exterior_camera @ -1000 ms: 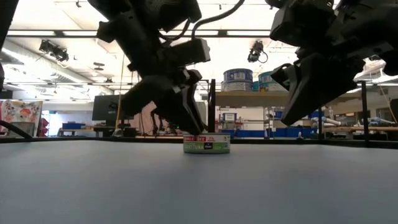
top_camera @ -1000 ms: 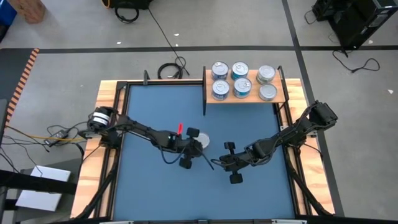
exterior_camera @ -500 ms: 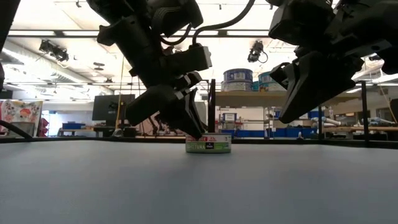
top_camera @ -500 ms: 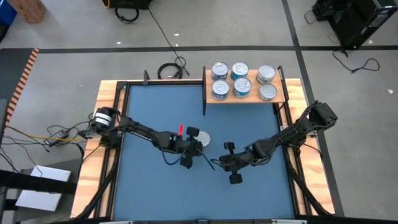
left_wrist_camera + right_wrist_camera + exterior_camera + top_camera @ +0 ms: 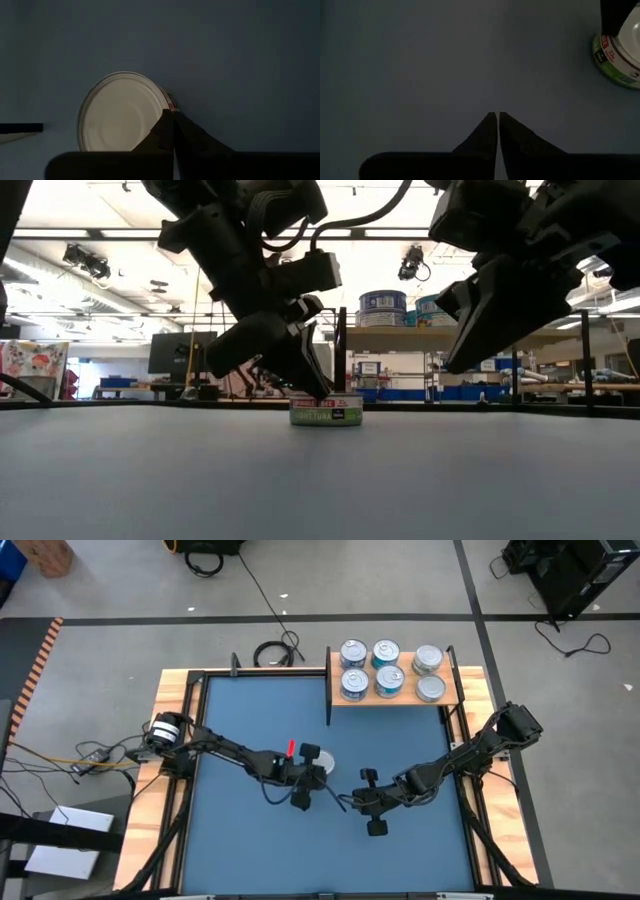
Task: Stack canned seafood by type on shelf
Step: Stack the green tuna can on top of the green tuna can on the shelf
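Tin (image 5: 120, 112) beside closed left pincer (image 5: 173, 114)

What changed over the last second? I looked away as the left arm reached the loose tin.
The left gripper closed beside the tin, not around it, and nudged it slightly sideways on the blue mat. The right gripper only drifted slightly, holding nothing. The tins on the shelf stayed put.

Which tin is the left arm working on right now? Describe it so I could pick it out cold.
On the blue mat, near its middle and well short of the shelf, lies a single short round tin at the left gripper. It is the only tin on the mat; the rest sit on the shelf. Its side label is green, white and red.
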Robot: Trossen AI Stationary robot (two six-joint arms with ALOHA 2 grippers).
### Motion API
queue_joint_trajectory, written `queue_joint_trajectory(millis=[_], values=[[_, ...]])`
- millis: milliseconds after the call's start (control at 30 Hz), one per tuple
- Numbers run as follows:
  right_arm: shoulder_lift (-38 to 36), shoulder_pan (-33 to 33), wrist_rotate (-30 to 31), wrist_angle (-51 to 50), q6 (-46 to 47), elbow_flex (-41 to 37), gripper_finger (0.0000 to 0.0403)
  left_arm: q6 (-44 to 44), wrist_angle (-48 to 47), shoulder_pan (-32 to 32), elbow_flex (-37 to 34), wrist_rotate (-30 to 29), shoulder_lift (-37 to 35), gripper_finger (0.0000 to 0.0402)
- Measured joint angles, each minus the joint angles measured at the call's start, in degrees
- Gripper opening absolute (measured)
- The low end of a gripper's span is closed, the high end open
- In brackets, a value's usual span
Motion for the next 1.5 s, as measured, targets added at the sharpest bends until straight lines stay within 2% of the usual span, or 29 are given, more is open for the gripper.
queue_joint_trajectory(millis=[167, 467, 633, 733, 867, 1000, 1167, 1300, 1500], values=[[0.0, 0.0, 0.8, -0.2, 0.0, 0.0, 0.0054, -2.6, -3.3, 0.0, 1.9, 2.4, 0.0, 0.0001], [0.0, 3.3, 12.8, -0.3, -2.6, 0.0, 0.0124, -5.8, -6.2, -0.1, 4.4, 10.1, 0.0, 0.0001], [0.0, 5.0, 17.9, -0.3, -3.7, 0.0, 0.0162, -6.0, -7.5, 0.0, 4.4, 9.9, -0.9, 0.0001], [0.1, 5.3, 18.7, 0.0, -4.9, 0.0, 0.0176, -5.9, -8.0, 0.0, 4.4, 9.6, -2.1, 0.0], [0.2, 5.3, 19.7, 0.2, -5.1, 0.1, 0.0183, -6.8, -8.8, -0.2, 4.5, 9.2, -3.3, 0.0002], [0.2, 5.2, 19.7, 0.3, -6.6, 0.1, 0.0182, -5.2, -8.5, -1.5, 4.5, 7.7, -3.0, 0.0028], [0.2, 5.1, 19.7, 0.4, -6.8, 0.1, 0.0182, 0.1, -8.1, -3.4, 4.5, -0.5, -2.8, 0.0072], [0.2, 5.1, 19.7, 0.4, -7.0, 0.1, 0.0182, 0.6, -8.3, -3.5, 4.5, -0.4, -2.5, 0.0094], [0.2, 5.1, 19.7, 0.3, -7.0, 0.0, 0.0182, 2.0, -9.2, -3.5, 4.5, -0.7, 0.6, 0.0099]])
